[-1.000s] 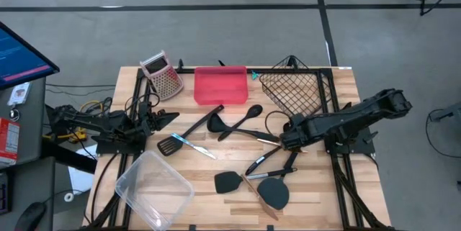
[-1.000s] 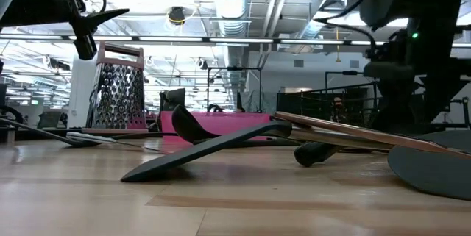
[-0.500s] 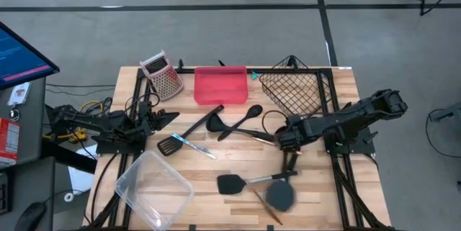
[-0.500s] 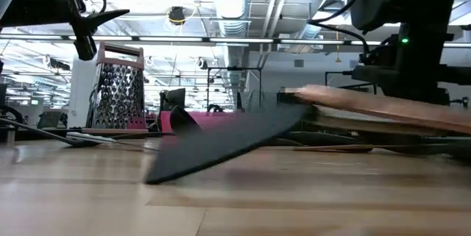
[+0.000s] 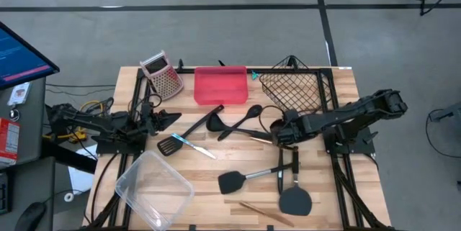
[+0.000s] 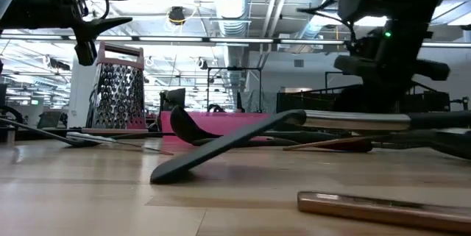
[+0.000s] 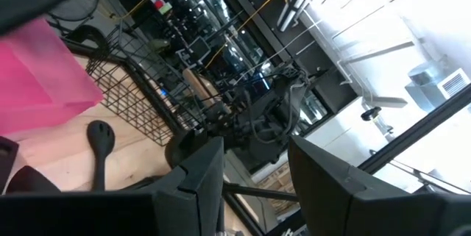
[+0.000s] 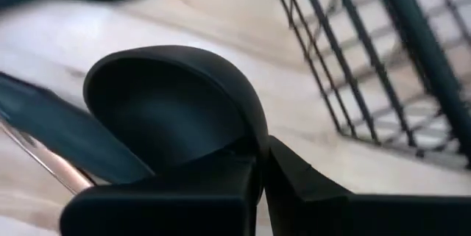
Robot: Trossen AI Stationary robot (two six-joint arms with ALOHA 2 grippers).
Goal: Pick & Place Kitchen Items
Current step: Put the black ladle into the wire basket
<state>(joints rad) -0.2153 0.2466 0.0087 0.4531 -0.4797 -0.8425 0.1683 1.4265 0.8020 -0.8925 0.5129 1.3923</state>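
The right gripper (image 5: 279,134) sits low near the middle of the counter (image 5: 338,87), closed on a black ladle (image 8: 173,104) beside the wire basket (image 5: 295,91). Other black utensils lie around it, like a spatula (image 5: 248,180) nearer the front edge. The left gripper (image 5: 169,118) waits open by the left edge.

Right gripper (image 5: 277,134): wire basket (image 5: 294,91) just behind it, spatulas (image 5: 245,180) before it, ladles (image 5: 234,121) and tray (image 5: 220,85) to its left. Clear container (image 5: 153,188) and grater (image 5: 161,75) lie farther left.
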